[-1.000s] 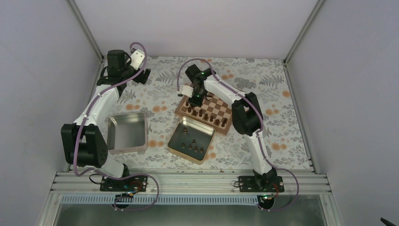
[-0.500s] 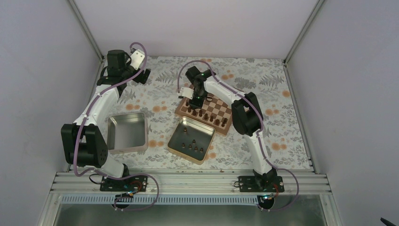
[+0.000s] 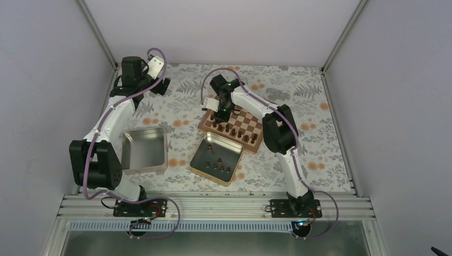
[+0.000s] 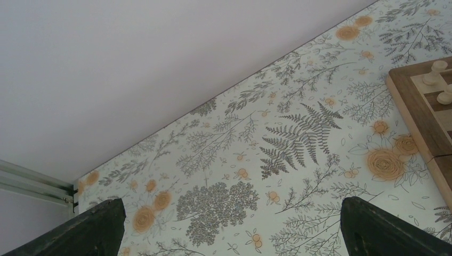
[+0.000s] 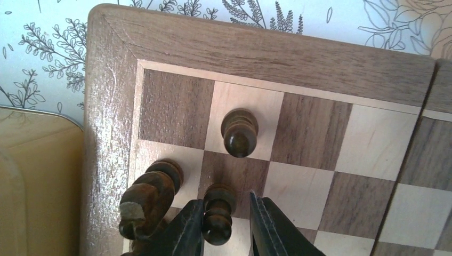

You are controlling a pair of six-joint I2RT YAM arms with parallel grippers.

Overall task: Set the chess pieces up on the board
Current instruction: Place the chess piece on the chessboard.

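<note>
**Right gripper barely parted around a dark pawn at the board's corner**

The right gripper (image 5: 226, 207) has its jaws only a little apart, with one finger on each side of a dark pawn (image 5: 217, 217). The pawn stands upright on the chessboard (image 5: 256, 48). A thin gap shows between it and the right finger, so it is not clamped. Just to its left stands a bigger dark piece (image 5: 150, 192), and a second dark pawn (image 5: 240, 134) stands nearer the board's corner.

Close to the board lies a square tin (image 3: 199, 151) with several dark pieces inside. Another square tin (image 3: 126, 152) lies further left. The left gripper (image 4: 229, 234) hangs well apart from the board, over the floral cloth (image 4: 298, 138). Its jaws are fully wide and hold nothing.
</note>
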